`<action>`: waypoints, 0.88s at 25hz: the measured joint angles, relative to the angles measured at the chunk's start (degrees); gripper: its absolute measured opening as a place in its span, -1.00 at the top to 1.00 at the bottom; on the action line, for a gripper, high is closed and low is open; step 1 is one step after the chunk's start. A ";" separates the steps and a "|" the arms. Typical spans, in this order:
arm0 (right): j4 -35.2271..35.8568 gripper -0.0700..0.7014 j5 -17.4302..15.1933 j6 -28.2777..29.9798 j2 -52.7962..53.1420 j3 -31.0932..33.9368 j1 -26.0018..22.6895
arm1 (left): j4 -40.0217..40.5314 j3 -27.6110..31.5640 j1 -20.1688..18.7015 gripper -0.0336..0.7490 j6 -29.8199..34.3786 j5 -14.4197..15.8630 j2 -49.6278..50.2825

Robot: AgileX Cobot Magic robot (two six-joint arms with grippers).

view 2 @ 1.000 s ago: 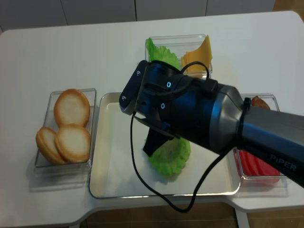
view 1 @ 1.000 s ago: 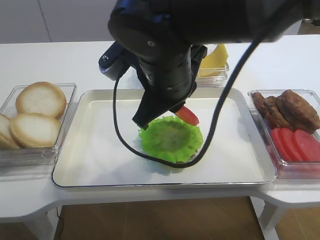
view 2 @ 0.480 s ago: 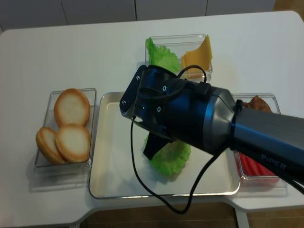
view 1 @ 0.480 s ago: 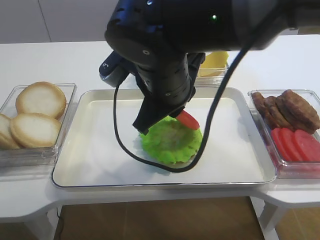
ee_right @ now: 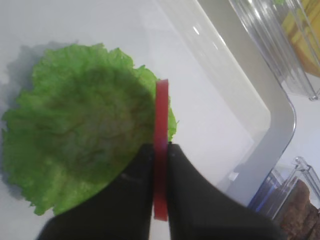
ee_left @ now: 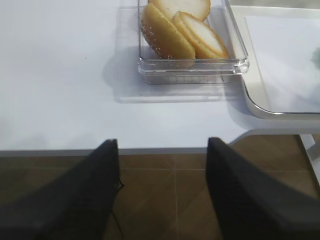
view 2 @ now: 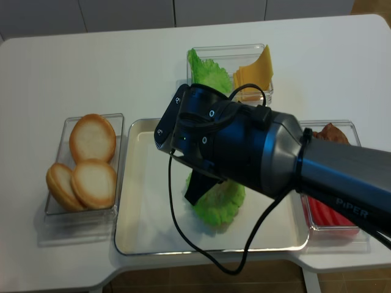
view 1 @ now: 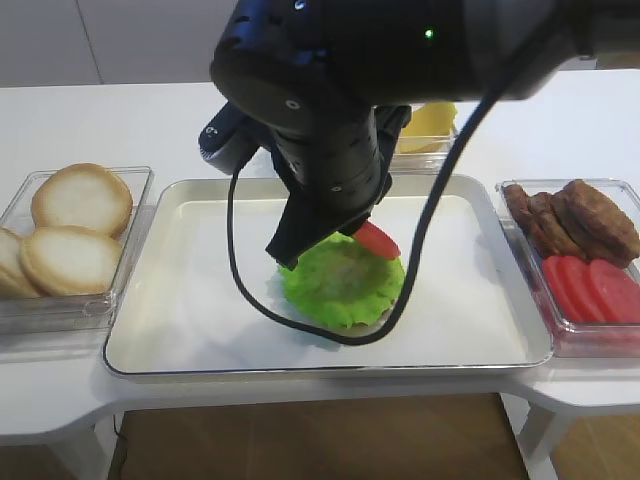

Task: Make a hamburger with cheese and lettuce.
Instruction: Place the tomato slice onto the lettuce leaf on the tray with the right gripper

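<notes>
The right pincer (ee_right: pixel 160 175) grips a red tomato slice (ee_right: pixel 161 150) edge-on above the hamburger (view 1: pixel 343 282), at its 2 o'clock rim; the left pincer (ee_left: pixel 162 185) stands wide.

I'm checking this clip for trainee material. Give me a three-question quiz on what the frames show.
1. True or false: the right gripper is shut on a red slice.
2. What lies under that slice? A) bare tray B) lettuce C) cheese D) patties
3. Fill in: the left gripper is ____ and holds nothing.

Key: 1 true; 2 B; 3 open
</notes>
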State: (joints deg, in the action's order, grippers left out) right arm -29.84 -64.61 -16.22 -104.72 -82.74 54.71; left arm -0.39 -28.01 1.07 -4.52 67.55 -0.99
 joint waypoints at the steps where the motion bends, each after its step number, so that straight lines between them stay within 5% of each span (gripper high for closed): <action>1: 0.25 0.72 0.00 0.00 0.00 0.00 0.00 | 0.00 0.00 0.00 -0.15 0.00 0.00 0.00; 10: 1.98 0.69 0.86 0.00 0.00 0.00 0.00 | 0.00 0.00 0.00 -0.15 0.00 0.00 0.00; 22: 1.98 0.08 0.24 0.34 0.00 0.00 0.00 | 0.00 0.00 0.00 -0.15 0.00 0.00 0.00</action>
State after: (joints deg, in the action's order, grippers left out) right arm -27.86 -64.37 -15.87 -104.72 -82.74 54.71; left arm -0.39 -28.01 1.07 -4.52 67.55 -0.99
